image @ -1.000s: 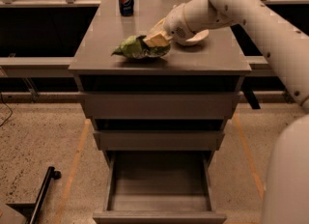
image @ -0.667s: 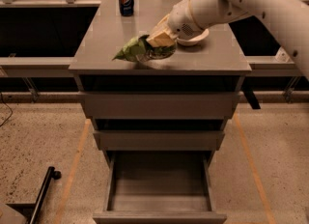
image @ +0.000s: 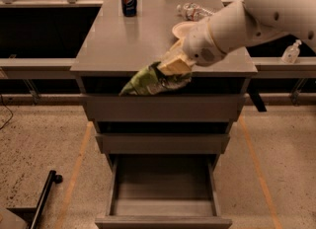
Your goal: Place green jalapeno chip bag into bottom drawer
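Gripper [image: 173,66] clenched on green jalapeno chip bag [image: 147,81] | moved off cabinet top [image: 123,40] past front edge | bottom drawer [image: 163,207] open

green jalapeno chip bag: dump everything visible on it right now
The green jalapeno chip bag is small and crinkly, light green with darker green and white print, visibly crumpled. It lies roughly sideways, with its left end tapering and drooping. The pincer is shut on its right end, holding it in the air just past the front edge of the cabinet top, above the open bottom drawer. Nothing else appears to touch it.
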Action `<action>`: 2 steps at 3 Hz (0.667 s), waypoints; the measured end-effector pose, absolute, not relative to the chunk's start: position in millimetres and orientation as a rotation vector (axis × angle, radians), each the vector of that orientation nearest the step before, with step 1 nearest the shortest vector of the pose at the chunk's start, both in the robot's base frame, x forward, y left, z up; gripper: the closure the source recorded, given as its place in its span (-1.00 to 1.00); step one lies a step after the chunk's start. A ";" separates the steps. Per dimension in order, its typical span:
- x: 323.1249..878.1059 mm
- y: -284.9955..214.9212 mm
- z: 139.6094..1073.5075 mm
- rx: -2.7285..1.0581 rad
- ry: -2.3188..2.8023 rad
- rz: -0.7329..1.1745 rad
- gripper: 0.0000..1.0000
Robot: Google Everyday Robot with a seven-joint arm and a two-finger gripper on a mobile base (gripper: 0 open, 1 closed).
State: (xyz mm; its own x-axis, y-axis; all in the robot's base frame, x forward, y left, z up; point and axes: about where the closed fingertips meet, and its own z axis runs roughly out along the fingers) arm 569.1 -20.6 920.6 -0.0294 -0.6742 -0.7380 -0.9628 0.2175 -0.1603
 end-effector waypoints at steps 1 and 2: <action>560.3 -23.1 906.0 -1.535 1.801 0.523 1.00; 563.8 -20.3 903.3 -1.564 1.803 0.510 1.00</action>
